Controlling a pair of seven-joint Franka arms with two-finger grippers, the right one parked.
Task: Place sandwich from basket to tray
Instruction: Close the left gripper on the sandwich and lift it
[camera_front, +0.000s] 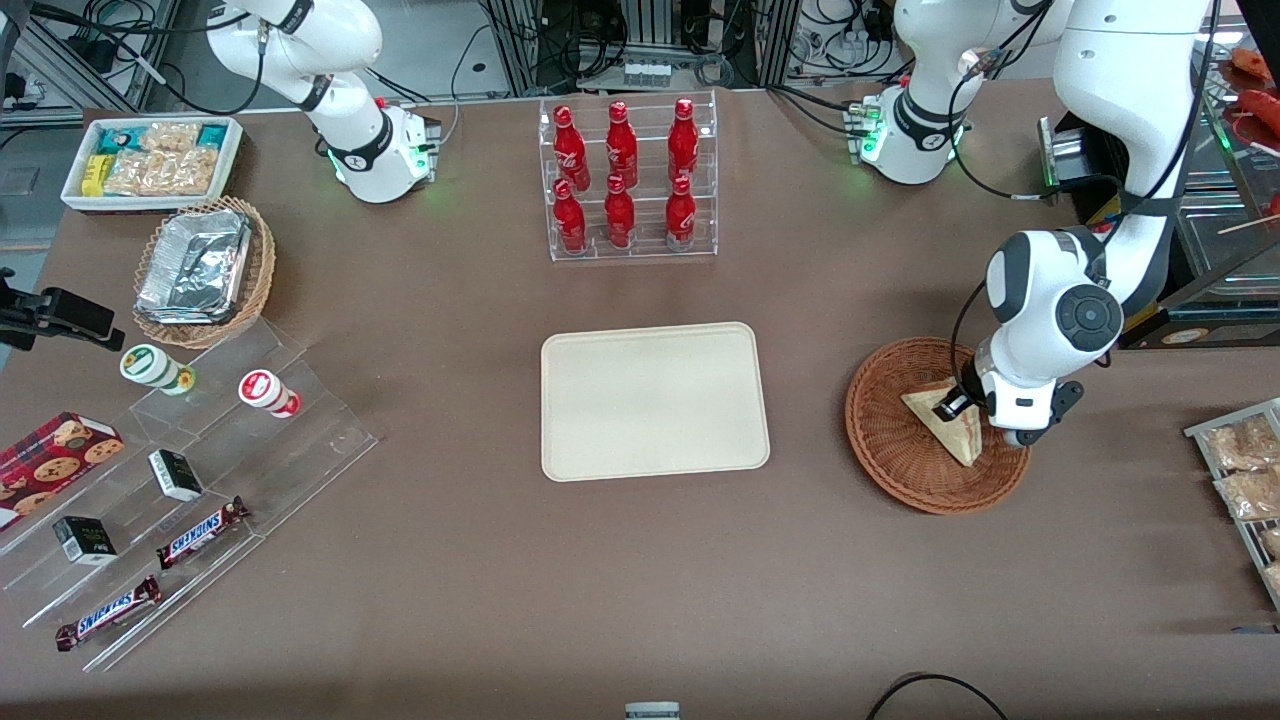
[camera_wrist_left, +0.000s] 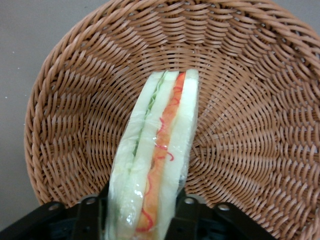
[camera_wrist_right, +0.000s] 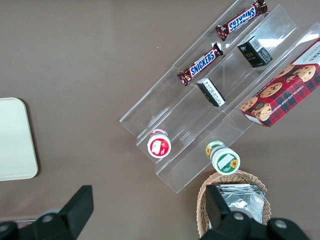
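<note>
The sandwich (camera_front: 947, 424) is a clear-wrapped wedge of white bread with red and green filling. It stands on its edge in the round reddish-brown wicker basket (camera_front: 889, 442), toward the working arm's end of the table. My left gripper (camera_front: 960, 408) is down inside the basket, shut on the wedge. In the left wrist view the black fingers (camera_wrist_left: 187, 214) press both sides of the sandwich (camera_wrist_left: 160, 145), with the basket's weave (camera_wrist_left: 250, 125) all around it. The cream-beige tray (camera_front: 655, 400) lies bare at the table's middle, beside the basket.
A clear rack of red bottles (camera_front: 628, 180) stands farther from the front camera than the tray. Toward the parked arm's end are a tan basket of foil containers (camera_front: 200, 270), a white snack bin (camera_front: 150, 160) and an acrylic stand with snack bars (camera_front: 180, 480). Packets lie on a rack (camera_front: 1245, 480) beside the basket.
</note>
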